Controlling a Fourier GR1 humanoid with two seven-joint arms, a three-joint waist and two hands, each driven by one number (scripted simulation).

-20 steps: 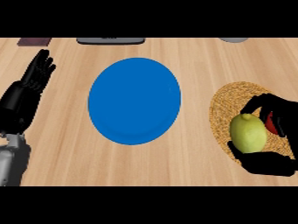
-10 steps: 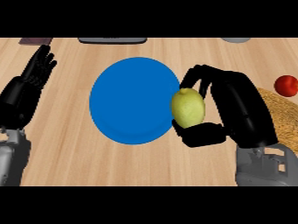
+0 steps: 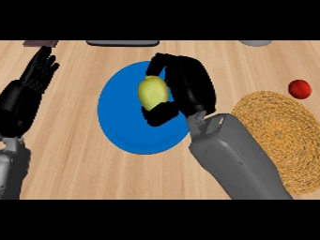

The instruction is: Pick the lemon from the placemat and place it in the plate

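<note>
Lemon [image 3: 152, 92]: yellow-green, upright, in my right hand [image 3: 188, 89], over the right part of the plate [image 3: 124, 126]. My fingers curl over its top and my thumb wraps under it, so only its left face shows. Whether it touches the plate I cannot tell.

Plate: blue, round, on the counter [image 3: 79, 164]; its right side is covered by my right hand and forearm.

Placemat [image 3: 287, 136]: woven, tan, right of the plate; my forearm overlaps its left edge and its lower rim is just above the view's lower edge.

Red ball [image 3: 300, 88]: small, on the counter just beside the placemat's upper right rim.

Left hand [image 3: 24, 91]: at the view's left, fingers straight and up, holding nothing, well apart from the plate.

Far edge: three dark or grey items, cut off and too little shown to name.
</note>
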